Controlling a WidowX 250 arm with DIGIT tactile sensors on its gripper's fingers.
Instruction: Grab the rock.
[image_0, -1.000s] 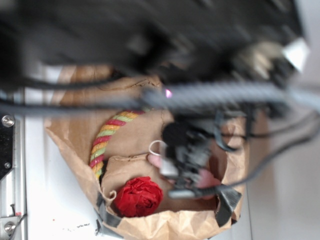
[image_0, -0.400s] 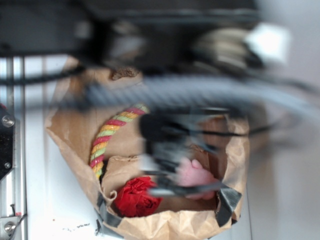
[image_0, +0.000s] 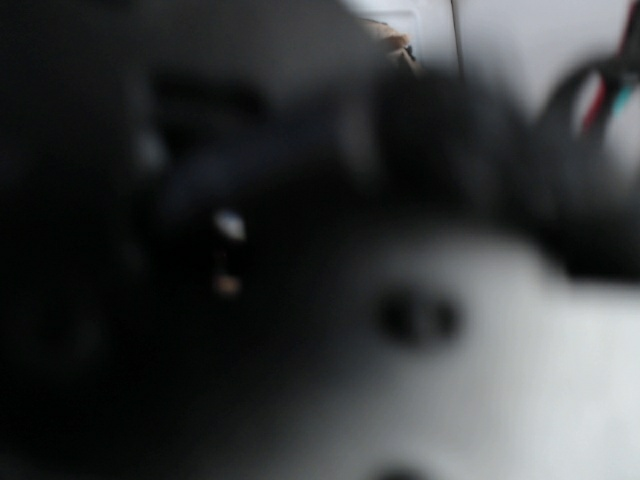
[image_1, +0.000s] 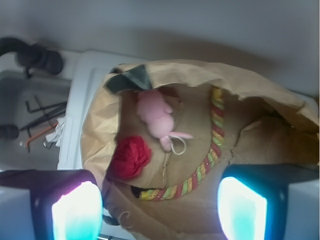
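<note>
I cannot find the rock in either view. My gripper (image_1: 159, 207) stands wide, holding nothing, above the near edge of the paper bag (image_1: 260, 90). Inside lie a bunny (image_1: 156, 116), a red ball (image_1: 130, 156) and a rope (image_1: 212, 145).

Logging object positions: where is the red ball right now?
In the wrist view, the red ball lies inside the paper bag, left of centre, just below the pink bunny and left of the striped rope.

End effector (image_1: 155, 210) was spread wide, both fingers (image_1: 75, 212) glowing at the wrist view's bottom corners; exterior view blurred dark.
</note>
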